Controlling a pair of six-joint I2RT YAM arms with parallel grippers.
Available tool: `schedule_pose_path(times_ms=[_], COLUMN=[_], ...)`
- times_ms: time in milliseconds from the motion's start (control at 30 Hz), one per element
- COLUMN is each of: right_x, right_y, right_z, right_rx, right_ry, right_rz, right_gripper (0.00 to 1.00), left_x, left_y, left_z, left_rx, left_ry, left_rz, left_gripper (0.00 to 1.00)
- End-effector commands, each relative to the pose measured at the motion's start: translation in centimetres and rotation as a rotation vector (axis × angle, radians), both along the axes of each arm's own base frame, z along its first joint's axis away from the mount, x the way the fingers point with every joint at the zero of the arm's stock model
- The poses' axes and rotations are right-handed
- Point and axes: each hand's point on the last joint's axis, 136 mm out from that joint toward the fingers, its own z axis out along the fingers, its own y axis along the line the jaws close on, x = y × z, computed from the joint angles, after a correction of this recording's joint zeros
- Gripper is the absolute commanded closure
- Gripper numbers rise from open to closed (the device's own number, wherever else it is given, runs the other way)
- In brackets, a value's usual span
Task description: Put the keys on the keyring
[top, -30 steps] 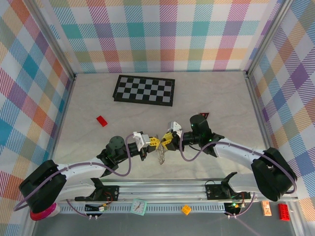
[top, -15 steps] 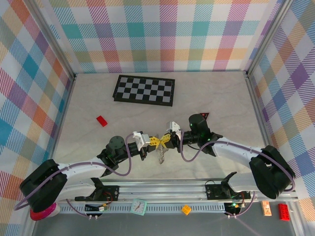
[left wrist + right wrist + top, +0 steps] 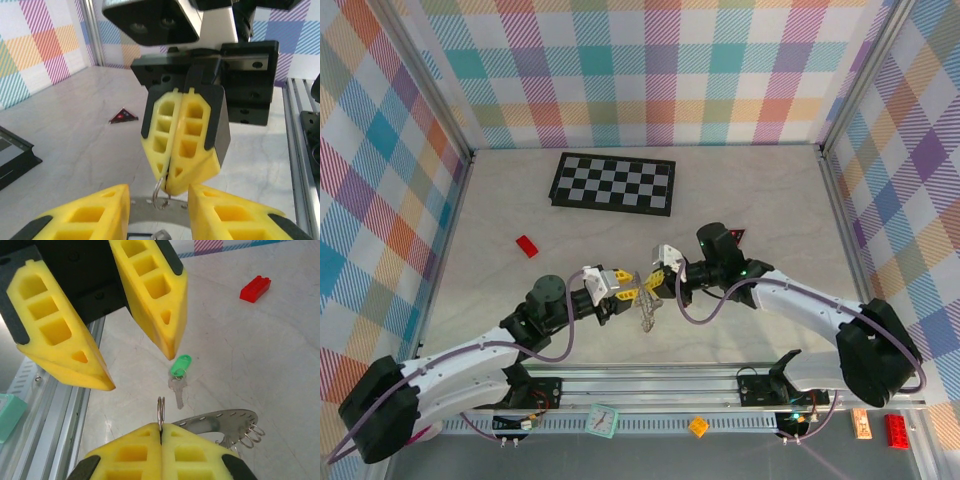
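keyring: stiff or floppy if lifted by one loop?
The keyring looks like flat metal, so probably stiff. Held by one thin wire loop in the right end effector, it would likely pivot and swing. Its rim loops may snag.

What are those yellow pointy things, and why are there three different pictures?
They are the fingers of two robot arms, left arm and right arm, bolted to a table. One picture looks down from above. The other two come from a little camera on each wrist, so each sees its own fingers at the bottom. The right gripper is shut, pinching a small wire loop of the keyring, a flat grey metal ring. The left gripper is open and holds nothing. On the table lie a key with a green head, a red brick, a red triangle and a checkerboard.
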Motion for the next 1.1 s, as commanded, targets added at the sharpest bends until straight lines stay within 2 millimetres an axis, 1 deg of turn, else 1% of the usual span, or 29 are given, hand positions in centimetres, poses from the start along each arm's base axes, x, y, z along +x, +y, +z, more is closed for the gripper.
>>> schedule_pose_path(times_ms=[0,100,267,467,700,800,900,1000,1067], right_x=[-0.7,-0.8,-1.2,-1.7,-2.0,-2.3,-2.6,-2.7,-2.7], right_y=[-0.3,-0.3,0.0,0.2,1.0,1.3,1.7,1.8,1.8], right_z=[0.4,0.2,0.4,0.5,0.6,0.5,1.0,1.3,1.7], right_rx=[-0.069,-0.130,-0.184,-0.248,-0.278,-0.283,-0.248,-0.224,-0.194], right_ry=[-0.049,-0.070,-0.105,-0.147,-0.194,-0.195,-0.193,-0.188,-0.182], right_rz=[0.045,0.061,0.095,0.141,0.174,0.190,0.197,0.194,0.174], right_gripper=[1.00,1.00,1.00,1.00,1.00,1.00,1.00,1.00,0.99], left_x=[-0.3,-0.2,0.0,0.1,-0.3,-0.4,-0.4,-0.5,-0.5], left_y=[0.6,0.3,-0.3,-0.8,-1.3,-1.4,-1.4,-1.5,-1.5], left_z=[-2.2,-2.4,-2.4,-1.9,-1.5,-1.5,-1.9,-2.1,-2.1], left_rx=[0.138,0.180,0.225,0.218,0.201,0.200,0.212,0.218,0.213], left_ry=[0.055,0.065,0.059,0.044,0.044,0.046,0.056,0.062,0.059], left_rz=[0.001,-0.012,-0.037,-0.067,-0.107,-0.113,-0.119,-0.127,-0.129], left_gripper=[0.65,0.65,0.68,0.75,0.80,0.84,0.88,0.98,1.00])
